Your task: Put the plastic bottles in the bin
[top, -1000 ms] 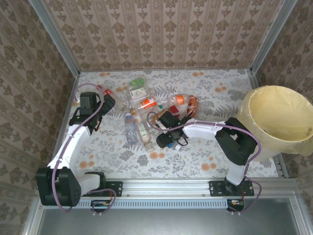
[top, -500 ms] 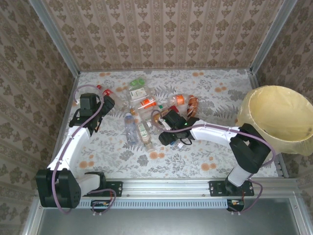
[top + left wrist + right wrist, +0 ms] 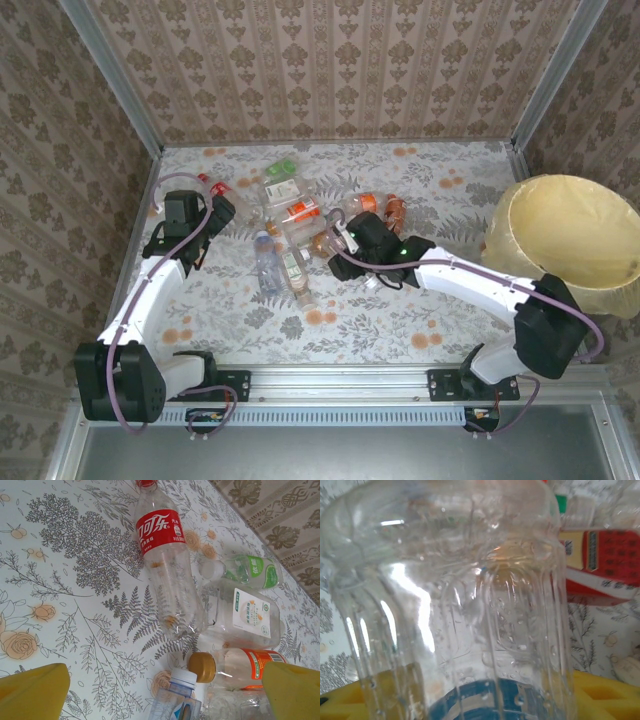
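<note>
Clear ribbed bottle (image 3: 455, 605) sits between the wide-spread fingers (image 3: 612, 697) of the right gripper (image 3: 343, 245), long axis running up the wrist view — the bin (image 3: 520, 230) lies well away to that arm's right; left gripper (image 3: 165, 695) gapes too.

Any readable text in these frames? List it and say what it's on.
"可口可乐" (Coca-Cola's Chinese logo): white script on the red-label bottle, left wrist view.
Small print beside that logo: too small to read.
Green-label bottle: white characters, blurred.
White-label bottle: green print, too small to read.
Orange-label bottle: barcode and print, unreadable.
Red wrapper, right wrist view: dark print, blurred.
</note>
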